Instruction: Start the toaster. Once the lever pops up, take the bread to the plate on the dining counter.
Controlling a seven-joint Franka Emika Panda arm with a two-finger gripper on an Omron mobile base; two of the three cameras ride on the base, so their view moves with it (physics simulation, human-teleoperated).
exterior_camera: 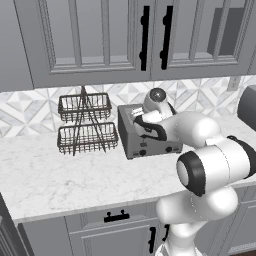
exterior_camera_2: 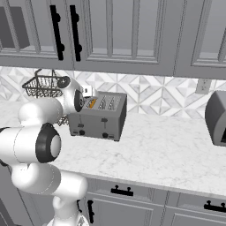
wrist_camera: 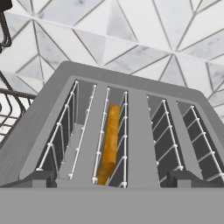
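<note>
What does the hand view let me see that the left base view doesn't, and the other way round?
Hand view: it looks down into the slots, where the bread stands on edge in the second slot from the left.

Left base view: the robot's white arm reaching over the counter, with cabinet doors above.

Both: the grey toaster, the wire basket rack beside it, and the patterned tile wall behind.
</note>
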